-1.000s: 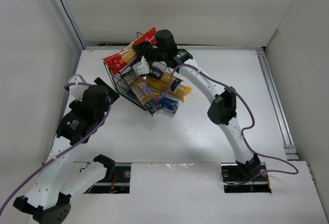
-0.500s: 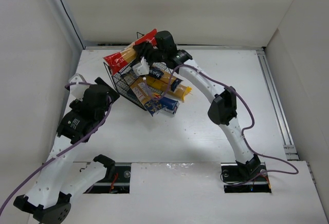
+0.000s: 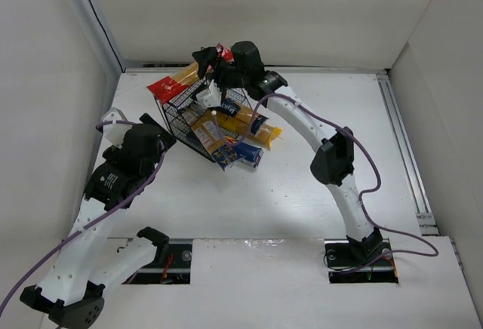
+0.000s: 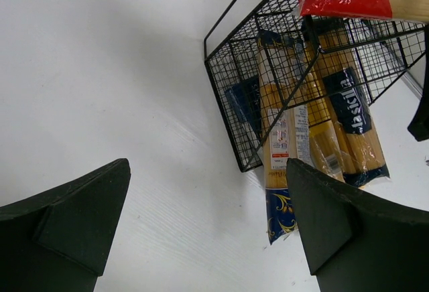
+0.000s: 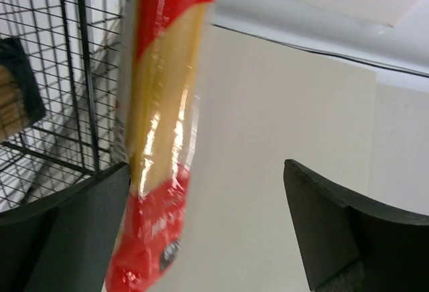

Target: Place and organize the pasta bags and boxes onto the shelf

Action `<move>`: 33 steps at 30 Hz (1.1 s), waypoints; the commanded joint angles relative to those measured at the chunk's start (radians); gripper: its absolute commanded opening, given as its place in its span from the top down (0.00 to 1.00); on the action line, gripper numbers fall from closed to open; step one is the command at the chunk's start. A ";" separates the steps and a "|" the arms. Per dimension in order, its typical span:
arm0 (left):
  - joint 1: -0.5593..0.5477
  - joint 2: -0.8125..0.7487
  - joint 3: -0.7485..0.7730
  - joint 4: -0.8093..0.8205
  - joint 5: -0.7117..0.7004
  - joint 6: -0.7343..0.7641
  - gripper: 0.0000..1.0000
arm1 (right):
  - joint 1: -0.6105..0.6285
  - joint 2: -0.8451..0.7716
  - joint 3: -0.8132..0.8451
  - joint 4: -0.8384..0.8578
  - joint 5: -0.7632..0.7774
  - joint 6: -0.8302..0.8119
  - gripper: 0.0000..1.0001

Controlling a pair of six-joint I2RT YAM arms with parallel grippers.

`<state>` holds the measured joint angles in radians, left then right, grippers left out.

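Note:
The shelf [image 3: 181, 114], a black wire-mesh rack, stands tilted at the table's back middle. Long pasta packs [image 3: 213, 139] and a yellow bag [image 3: 255, 127] stick out of its near side, with a dark-blue box [image 3: 248, 154] at their ends. A red-and-yellow spaghetti bag [image 3: 173, 84] lies across the rack's top. My right gripper [image 3: 215, 63] hovers over the bag's far end, open; in its wrist view the blurred bag [image 5: 164, 138] hangs beside the left finger, free of the right one. My left gripper [image 4: 208, 232] is open above bare table, left of the shelf [image 4: 268, 98].
White walls close in on the left, back and right. A metal rail [image 3: 404, 148] runs along the table's right side. The packs' ends [image 4: 281, 211] stretch onto the table just beside my left gripper's right finger.
My right gripper has gone from shut to open and let go of the red-and-yellow bag, which has slid leftward on top of the rack. The left arm has not moved.

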<state>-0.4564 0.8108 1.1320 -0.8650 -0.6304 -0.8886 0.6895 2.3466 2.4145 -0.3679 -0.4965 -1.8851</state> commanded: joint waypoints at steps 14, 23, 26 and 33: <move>0.002 -0.013 0.005 0.000 -0.014 -0.021 0.00 | 0.031 -0.392 -0.370 0.243 0.187 0.268 0.00; 0.002 0.016 0.014 0.031 -0.005 0.002 0.00 | -0.065 -0.663 -0.655 0.253 0.502 1.028 0.00; 0.002 0.057 0.023 0.043 0.007 0.002 0.00 | -0.131 -0.818 -0.908 0.262 0.503 1.272 0.00; 0.002 0.122 0.023 0.078 0.054 -0.009 0.00 | -0.264 -1.180 -1.397 0.251 0.461 1.452 0.00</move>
<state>-0.4564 0.9344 1.1320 -0.8192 -0.5842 -0.8890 0.4503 1.2961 1.1297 -0.1337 -0.0322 -0.6014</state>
